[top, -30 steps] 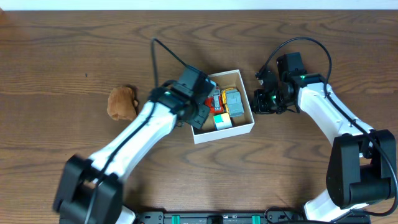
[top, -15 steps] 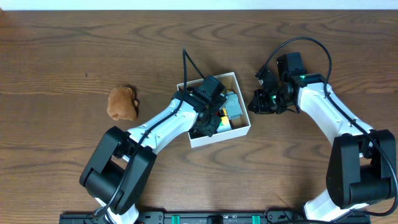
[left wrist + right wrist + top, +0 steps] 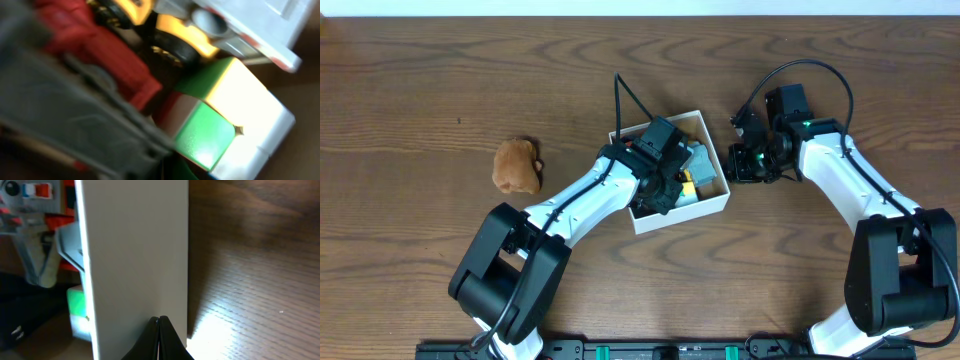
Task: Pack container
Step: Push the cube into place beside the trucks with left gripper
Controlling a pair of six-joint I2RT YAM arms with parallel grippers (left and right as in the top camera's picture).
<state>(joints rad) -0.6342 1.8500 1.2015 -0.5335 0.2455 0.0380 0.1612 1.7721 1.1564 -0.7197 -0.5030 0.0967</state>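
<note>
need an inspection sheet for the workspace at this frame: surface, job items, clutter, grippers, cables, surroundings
Surface: dark wood-grain table, no damage seen.
Job's things: container mid-table, sitting skewed; toys inside, including a green-and-white block and a red toy.
Clutter: brown plush toy on the table left of the container, outside it.
Grippers: left gripper down inside the container among the toys, open or shut not readable; right gripper shut, tips at the container's outer right wall.
Cables: black cable rising off the left arm; black loop over the right arm; no snag seen.
Surroundings: black rail at the near table edge; else nothing seen.
</note>
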